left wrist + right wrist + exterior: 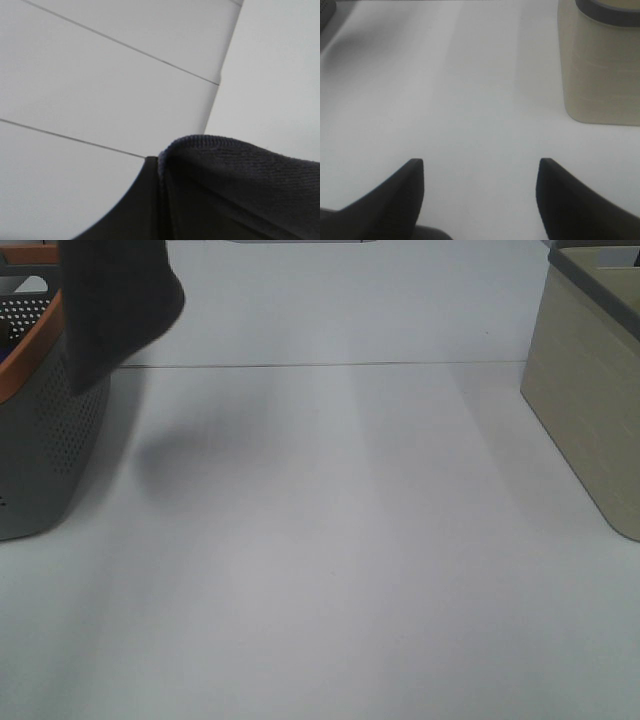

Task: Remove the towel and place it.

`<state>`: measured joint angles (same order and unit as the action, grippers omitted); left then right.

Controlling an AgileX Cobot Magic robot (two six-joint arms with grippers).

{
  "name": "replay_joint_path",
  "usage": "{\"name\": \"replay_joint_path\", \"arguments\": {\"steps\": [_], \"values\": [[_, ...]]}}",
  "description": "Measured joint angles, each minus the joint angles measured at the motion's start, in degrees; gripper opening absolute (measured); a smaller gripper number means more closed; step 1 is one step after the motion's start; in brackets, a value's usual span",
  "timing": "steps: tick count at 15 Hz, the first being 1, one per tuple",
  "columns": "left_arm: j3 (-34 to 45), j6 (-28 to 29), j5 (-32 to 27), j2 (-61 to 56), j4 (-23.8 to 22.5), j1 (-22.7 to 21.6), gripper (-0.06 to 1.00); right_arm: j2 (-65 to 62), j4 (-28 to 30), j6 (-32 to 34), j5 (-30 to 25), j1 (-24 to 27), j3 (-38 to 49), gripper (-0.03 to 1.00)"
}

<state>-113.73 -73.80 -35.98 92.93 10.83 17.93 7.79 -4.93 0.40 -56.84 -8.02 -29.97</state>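
Towel hangs in the air over the tabletop's far-left corner. Its lower end crosses the orange rim of the grey perforated basket; can't tell if they touch. Left gripper is pinched on the towel near its hemmed edge, with cloth bunched against the one dark finger in view. The towel's shadow falls just beside the basket. Right gripper hovers over the tabletop, jaws spread, nothing between them. Beige bin sits at the right edge.
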Motion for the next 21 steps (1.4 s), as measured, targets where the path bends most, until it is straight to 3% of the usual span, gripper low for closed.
{"name": "replay_joint_path", "arguments": {"steps": [2, 6, 9, 10, 14, 17, 19, 21], "values": [[0.0, -0.2, -0.2, 3.2, -0.1, 3.9, 0.0, 5.6, -3.3, -2.8, 6.9, 0.0, -0.1, 0.65], [0.0, -0.8, 0.1, 7.8, -0.2, 8.5, 0.0, 17.6, -14.2, -15.2, 18.2, 0.0, -0.6, 0.65], [0.0, -3.8, 0.9, 10.4, -0.6, 10.5, 0.0, 27.2, -28.6, -31.4, 25.3, 0.0, -0.6, 0.65], [0.0, -6.0, 2.7, 10.9, -0.5, 12.0, 0.0, 33.2, -40.2, -44.8, 28.0, 0.0, -0.6, 0.65], [0.0, -14.0, 4.4, 10.9, -0.5, 14.3, 0.0, 42.7, -64.5, -71.3, 28.1, 0.0, -0.6, 0.65], [0.0, -21.0, 4.4, 10.9, 1.7, 14.8, 0.0, 49.8, -87.0, -94.2, 21.9, 0.0, -0.6, 0.65], [0.0, -23.5, 3.1, 10.9, 2.5, 15.2, 0.0, 54.2, -93.0, -104.6, 17.0, 0.0, -1.2, 0.65], [0.0, -24.3, 0.9, 10.9, 3.2, 15.9, 0.0, 57.6, -93.8, -107.1, 15.5, 0.0, -3.3, 0.65]]}}
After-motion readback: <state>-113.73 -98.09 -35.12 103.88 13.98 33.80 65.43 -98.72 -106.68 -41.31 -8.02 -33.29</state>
